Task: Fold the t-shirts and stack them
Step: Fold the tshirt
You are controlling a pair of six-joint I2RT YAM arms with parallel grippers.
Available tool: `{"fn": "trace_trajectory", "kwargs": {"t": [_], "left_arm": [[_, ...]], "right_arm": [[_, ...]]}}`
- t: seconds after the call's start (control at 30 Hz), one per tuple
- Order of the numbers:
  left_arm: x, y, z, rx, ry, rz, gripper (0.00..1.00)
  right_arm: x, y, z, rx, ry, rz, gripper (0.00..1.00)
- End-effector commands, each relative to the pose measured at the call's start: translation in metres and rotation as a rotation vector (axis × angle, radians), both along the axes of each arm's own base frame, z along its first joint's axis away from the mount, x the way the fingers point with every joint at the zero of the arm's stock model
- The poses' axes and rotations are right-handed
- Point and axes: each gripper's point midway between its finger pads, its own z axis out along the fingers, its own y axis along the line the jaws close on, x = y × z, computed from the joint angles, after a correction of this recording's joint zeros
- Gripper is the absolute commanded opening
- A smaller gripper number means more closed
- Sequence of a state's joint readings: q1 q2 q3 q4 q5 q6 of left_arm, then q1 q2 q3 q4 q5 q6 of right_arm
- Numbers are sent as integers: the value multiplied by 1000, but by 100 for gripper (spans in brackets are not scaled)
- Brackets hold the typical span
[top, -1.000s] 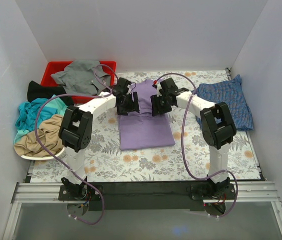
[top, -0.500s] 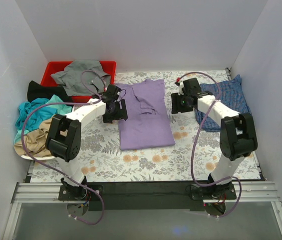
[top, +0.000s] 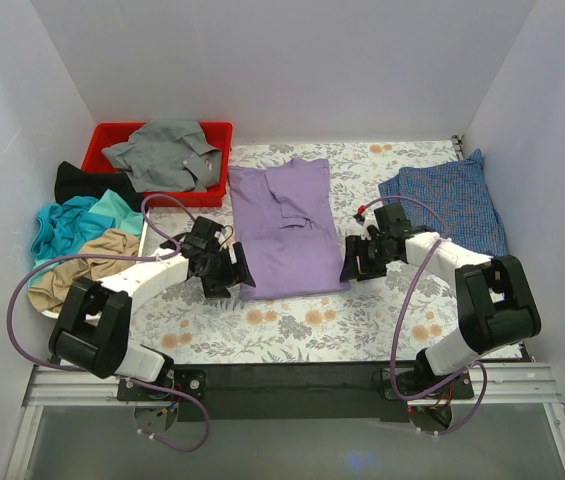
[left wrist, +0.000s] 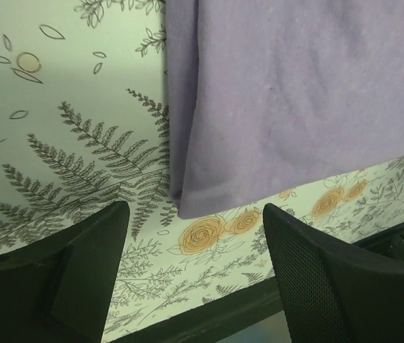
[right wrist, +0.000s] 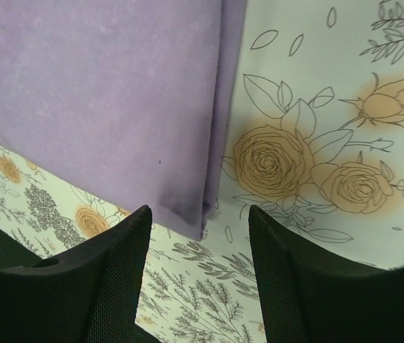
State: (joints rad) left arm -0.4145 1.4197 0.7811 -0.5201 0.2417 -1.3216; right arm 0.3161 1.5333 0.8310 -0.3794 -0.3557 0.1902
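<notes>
A lavender-purple t-shirt [top: 287, 228] lies flat in a long folded strip at the table's middle. My left gripper [top: 230, 268] hovers low at its near left corner [left wrist: 187, 204], open with nothing between its fingers [left wrist: 80, 271]. My right gripper [top: 354, 262] sits low at the near right corner [right wrist: 194, 214], also open and empty. A blue checked t-shirt [top: 450, 205] lies at the right. A grey t-shirt [top: 162, 155] drapes over the red bin. Black [top: 87, 182], teal [top: 77, 222] and tan [top: 77, 268] t-shirts are piled at the left.
The red bin [top: 112, 135] stands at the back left. A floral table cover [top: 292, 325] spans the table, and its dark front edge [left wrist: 209, 314] shows just beyond the left gripper. White walls close in on three sides.
Both grippers have left the shirt's upper part, swung outward and come down toward me to its near corners. The purple shirt now lies uncovered.
</notes>
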Motion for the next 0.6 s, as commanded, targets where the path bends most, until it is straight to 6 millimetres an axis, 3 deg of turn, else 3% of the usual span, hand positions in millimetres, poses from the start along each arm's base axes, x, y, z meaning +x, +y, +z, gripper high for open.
{"fn": "trace_trajectory", "kwargs": {"t": [0.0,0.13,0.33,0.43,0.57], "left_arm": [[-2,-17,4,-110,-16,-13,75],[-10,-21,-9,-141,26,-16,75],[-4,-30,-17,-186,9,-24,71],[-5,-34,-21,-209,27,-31,64],[-9,-33,-28,-211,34,-28,47]], "right_arm": [[2,13,11,92,-29,-4,63],[-4,15,5,109,-5,-3,63],[-8,19,-4,129,37,-10,63],[-8,20,-10,130,59,-16,62],[-11,25,-14,155,99,-18,58]]}}
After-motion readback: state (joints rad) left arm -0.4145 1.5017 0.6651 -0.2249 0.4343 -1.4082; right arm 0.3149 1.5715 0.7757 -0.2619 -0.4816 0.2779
